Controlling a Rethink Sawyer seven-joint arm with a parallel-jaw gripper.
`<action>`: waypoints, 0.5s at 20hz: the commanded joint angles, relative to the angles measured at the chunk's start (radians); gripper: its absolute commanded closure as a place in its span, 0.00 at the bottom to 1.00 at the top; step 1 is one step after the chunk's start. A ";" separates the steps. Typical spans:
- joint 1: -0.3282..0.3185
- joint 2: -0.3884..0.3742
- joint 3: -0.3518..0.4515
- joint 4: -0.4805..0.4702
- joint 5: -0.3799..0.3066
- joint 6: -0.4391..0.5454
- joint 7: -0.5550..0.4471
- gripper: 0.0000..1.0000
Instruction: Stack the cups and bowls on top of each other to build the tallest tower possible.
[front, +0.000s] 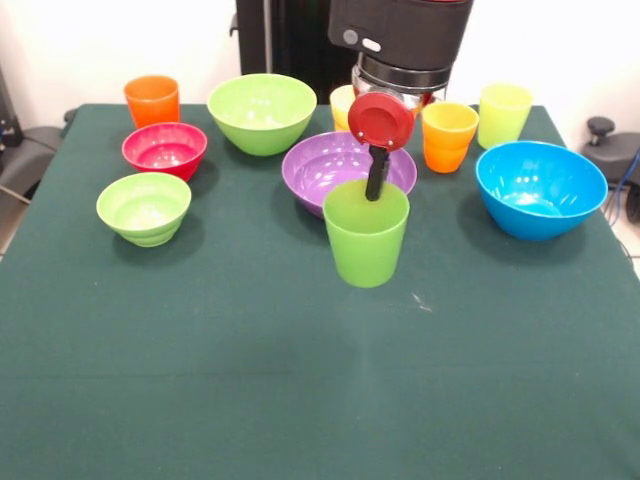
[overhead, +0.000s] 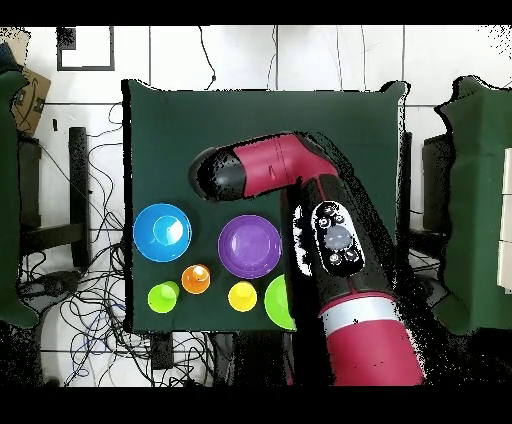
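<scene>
I had the gripper (front: 376, 185) pinching the green cup's (front: 366, 233) far rim, lifted at the purple bowl's (front: 322, 168) six o'clock; so thin a hold risked it tilting or slipping.

Green-clothed table (front: 250, 380); bowls (front: 540, 187), cups (front: 151, 99) standing.

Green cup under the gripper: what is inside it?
A black finger of the gripper dips past the rim into the green cup. The cup's wall hides its bottom in the front view; the arm covers the cup overhead.
</scene>
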 joint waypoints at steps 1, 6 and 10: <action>0.001 0.053 -0.022 0.014 -0.061 0.024 0.042 1.00; -0.013 0.052 -0.018 0.023 -0.065 0.013 0.028 1.00; -0.030 0.052 -0.008 0.033 -0.060 0.007 0.015 1.00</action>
